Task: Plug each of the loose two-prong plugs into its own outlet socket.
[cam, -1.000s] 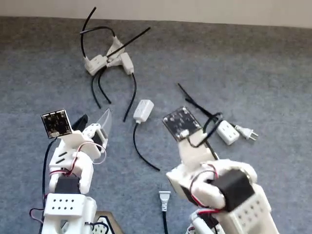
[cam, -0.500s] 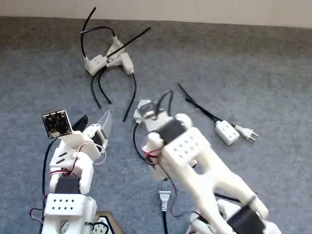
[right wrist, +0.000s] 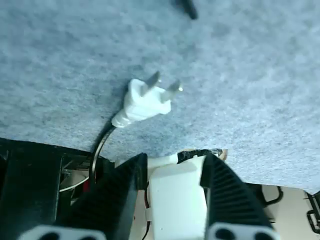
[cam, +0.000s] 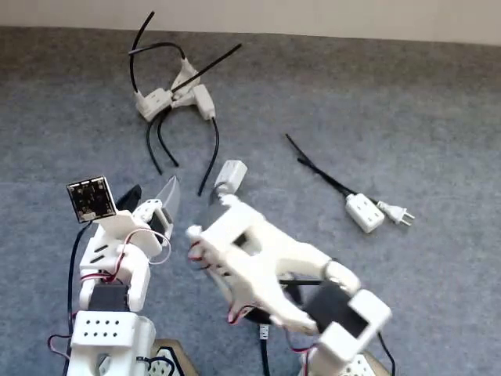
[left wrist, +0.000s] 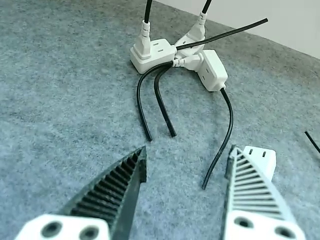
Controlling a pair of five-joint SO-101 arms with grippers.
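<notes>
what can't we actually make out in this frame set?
- Right wrist view: the loose plug has a cord that runs behind a dark block, so its far end is hidden.
- High view: the right arm covers most of that plug and the near end of the middle socket.
- Left wrist view: one finger of the left gripper cuts off part of the middle socket.
- High view: the right-side socket and the plug beside it are too small to tell whether they touch.

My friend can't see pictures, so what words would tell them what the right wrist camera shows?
A white two-prong plug lies loose on grey carpet, prongs pointing along the carpet, with its black cord trailing away. The right gripper hangs open close by, not touching the plug.
</notes>
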